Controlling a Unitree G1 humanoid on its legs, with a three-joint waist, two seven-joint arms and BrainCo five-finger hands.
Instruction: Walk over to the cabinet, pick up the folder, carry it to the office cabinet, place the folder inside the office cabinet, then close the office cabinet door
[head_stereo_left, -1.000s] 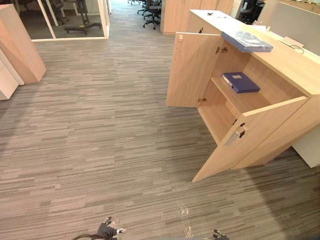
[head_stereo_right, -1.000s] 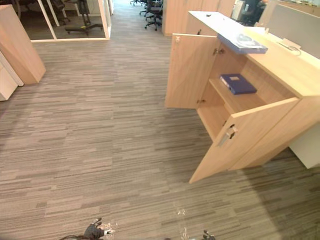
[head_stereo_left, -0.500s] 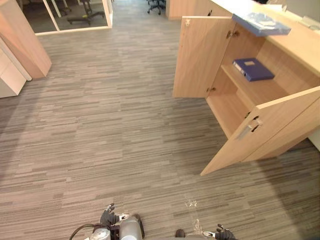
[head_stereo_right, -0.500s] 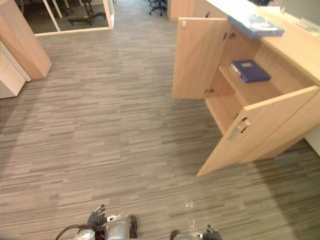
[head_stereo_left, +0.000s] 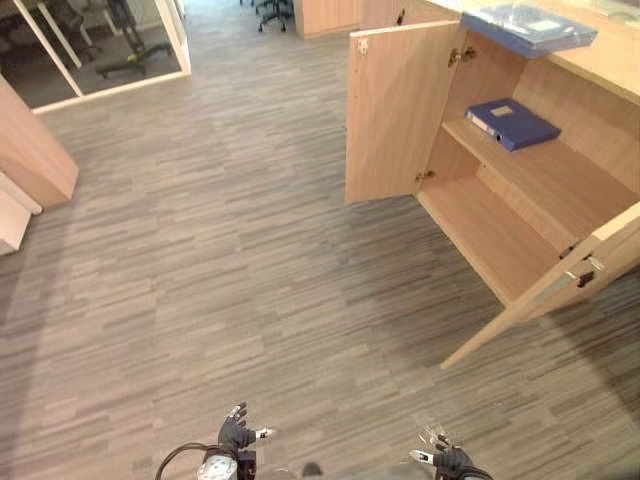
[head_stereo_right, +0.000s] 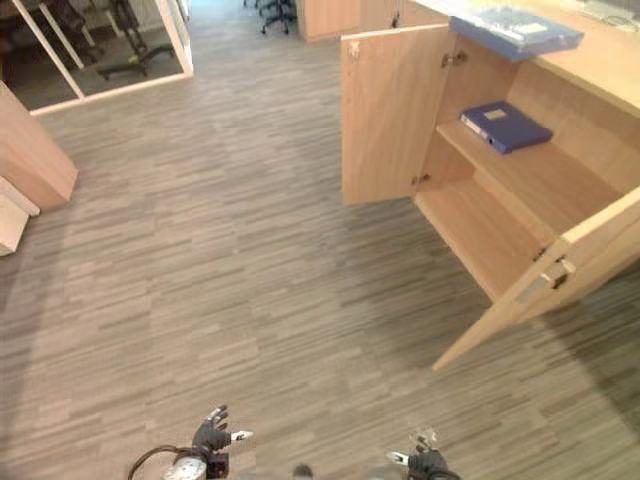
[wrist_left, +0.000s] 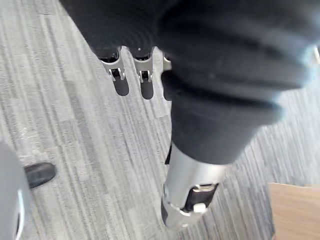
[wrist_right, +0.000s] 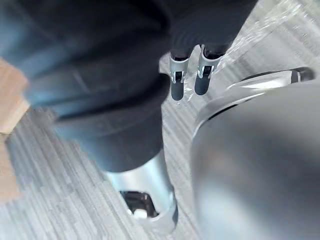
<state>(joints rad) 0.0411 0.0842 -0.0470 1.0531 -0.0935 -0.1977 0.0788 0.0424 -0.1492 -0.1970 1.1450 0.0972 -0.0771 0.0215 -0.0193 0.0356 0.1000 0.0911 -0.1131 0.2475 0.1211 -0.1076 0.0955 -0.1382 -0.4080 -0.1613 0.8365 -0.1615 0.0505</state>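
A dark blue folder (head_stereo_left: 512, 122) lies flat on the upper shelf of the open wooden cabinet (head_stereo_left: 520, 200) at the right. Both cabinet doors stand open: the far door (head_stereo_left: 395, 115) and the near door (head_stereo_left: 560, 290) with its metal handle. A pale blue folder (head_stereo_left: 528, 27) rests on the cabinet's top. My left hand (head_stereo_left: 237, 437) and right hand (head_stereo_left: 448, 462) hang low at the bottom edge, far from the cabinet. In the wrist views the left hand's fingers (wrist_left: 146, 82) and the right hand's fingers (wrist_right: 179, 80) are straight and hold nothing.
Striped grey carpet (head_stereo_left: 220, 260) stretches between me and the cabinet. Another wooden cabinet (head_stereo_left: 35, 150) stands at the left, a glass partition (head_stereo_left: 100, 50) behind it. Office chairs (head_stereo_left: 270, 12) show at the far back.
The camera has moved closer to the open cabinet and turned, so the cabinet looks larger and its near door reaches the right edge. Both hands stay low and empty.
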